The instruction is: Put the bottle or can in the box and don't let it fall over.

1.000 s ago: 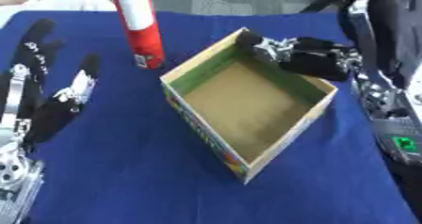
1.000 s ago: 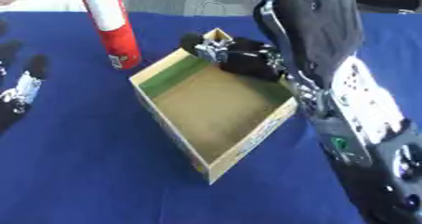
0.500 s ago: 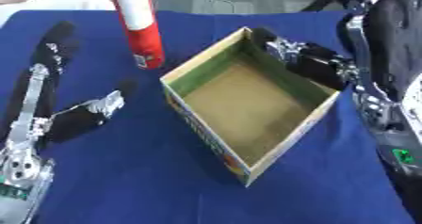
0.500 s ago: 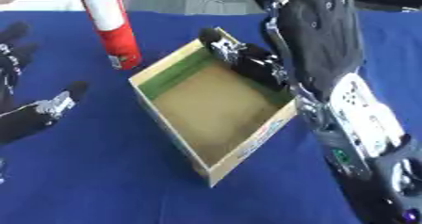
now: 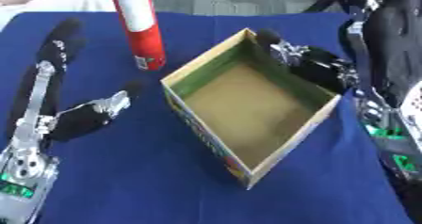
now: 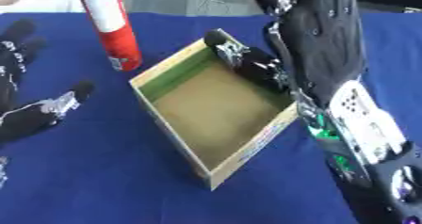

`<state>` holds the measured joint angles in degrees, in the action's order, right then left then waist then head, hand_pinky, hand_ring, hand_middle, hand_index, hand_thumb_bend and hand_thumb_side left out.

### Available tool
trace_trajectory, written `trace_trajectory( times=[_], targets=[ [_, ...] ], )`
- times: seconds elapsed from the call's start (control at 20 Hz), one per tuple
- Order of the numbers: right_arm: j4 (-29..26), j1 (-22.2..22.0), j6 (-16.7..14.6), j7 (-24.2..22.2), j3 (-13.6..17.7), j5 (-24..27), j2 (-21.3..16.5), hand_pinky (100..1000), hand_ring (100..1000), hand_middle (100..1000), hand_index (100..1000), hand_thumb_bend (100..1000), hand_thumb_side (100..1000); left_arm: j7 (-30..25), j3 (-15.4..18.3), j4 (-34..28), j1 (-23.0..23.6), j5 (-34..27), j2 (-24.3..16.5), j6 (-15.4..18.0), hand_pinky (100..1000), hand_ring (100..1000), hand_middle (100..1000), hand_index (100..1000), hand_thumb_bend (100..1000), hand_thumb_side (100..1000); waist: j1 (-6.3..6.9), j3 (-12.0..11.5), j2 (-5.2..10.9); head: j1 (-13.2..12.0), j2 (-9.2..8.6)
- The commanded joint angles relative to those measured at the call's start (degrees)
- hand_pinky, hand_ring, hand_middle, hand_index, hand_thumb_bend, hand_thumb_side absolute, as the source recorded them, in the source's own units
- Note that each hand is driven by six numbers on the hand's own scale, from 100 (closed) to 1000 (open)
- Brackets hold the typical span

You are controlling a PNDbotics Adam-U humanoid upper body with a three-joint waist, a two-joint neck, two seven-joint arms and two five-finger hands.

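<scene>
1. In my left eye view the left hand (image 5: 78, 119) shows in full at the near left, with its long silver and black forearm; the right eye view cuts most of that off and instead fills its right side with my bulky right arm.
2. The can (image 5: 138, 25) is a tall red cylinder with a pale upper band, standing upright on the bench (image 5: 124, 180) just beyond the box's left corner, not touching it.
3. The box (image 5: 251, 119) is open cardboard, tan inside with a green inner wall, and sits cornerwise.
4. The bench has a smooth blue cloth cover.
5. My left hand hovers above the cloth with fingers straight and apart, holding nothing.
6. My right hand (image 6: 247, 60) rests at the box's far rim; I cannot tell how its fingers stand.
</scene>
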<state>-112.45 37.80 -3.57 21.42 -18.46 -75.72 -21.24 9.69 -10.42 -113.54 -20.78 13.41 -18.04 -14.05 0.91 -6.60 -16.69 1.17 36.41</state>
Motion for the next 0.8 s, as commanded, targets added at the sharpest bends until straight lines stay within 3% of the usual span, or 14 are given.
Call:
trace_trajectory(
  times=[0.05,0.15,0.25,0.3,0.35,0.45,0.8],
  targets=[
    [-0.65,0.83,-0.06,-1.9,-0.27,-2.44,-0.37,607,411,662,591,581,100,0.18,0.2,-1.05,-0.96,-0.09,-0.52,-0.45,1000,930,1000,950,581,367,0.14,0.04,0.68,-0.05,-0.87],
    [-0.73,1.01,-0.04,-3.99,-0.47,-3.19,-0.36,513,312,678,577,539,100,0.28,0.17,-1.05,-1.22,-0.41,-0.46,-0.81,1000,929,1000,950,565,386,0.12,0.06,0.57,-0.05,-0.93],
    [-0.87,1.12,0.1,-5.72,-0.65,-2.88,-0.34,467,276,687,550,470,100,0.36,0.15,-1.05,-1.55,-0.77,-0.4,-1.11,1000,929,1000,950,567,389,0.08,0.11,0.48,-0.06,-0.99],
    [-0.92,1.17,0.03,-6.46,-0.77,-2.31,-0.39,465,273,692,537,440,100,0.37,0.11,-1.05,-1.69,-0.93,-0.4,-1.29,1000,929,1000,950,563,397,0.06,0.14,0.45,-0.12,-0.99],
    [-0.95,1.2,-0.12,-7.25,-0.87,-1.57,-0.45,453,258,709,498,340,100,0.38,0.09,-1.05,-1.83,-1.09,-0.39,-1.45,1000,929,1000,950,570,396,0.04,0.16,0.42,-0.14,-0.96],
    [-1.0,1.43,-0.95,-9.42,-0.98,0.69,-0.6,459,242,713,433,277,100,0.53,0.18,-1.05,-2.11,-1.24,-0.36,-1.82,1000,929,1000,949,560,405,0.0,0.21,0.33,-0.23,-0.9],
    [-1.89,2.75,-2.42,-13.29,0.13,3.86,-1.45,505,222,732,408,293,100,1.55,0.38,-1.05,-3.54,-2.39,-0.12,-3.16,1000,929,1000,947,563,439,0.0,0.38,0.19,-0.51,-1.05]
  ],
)
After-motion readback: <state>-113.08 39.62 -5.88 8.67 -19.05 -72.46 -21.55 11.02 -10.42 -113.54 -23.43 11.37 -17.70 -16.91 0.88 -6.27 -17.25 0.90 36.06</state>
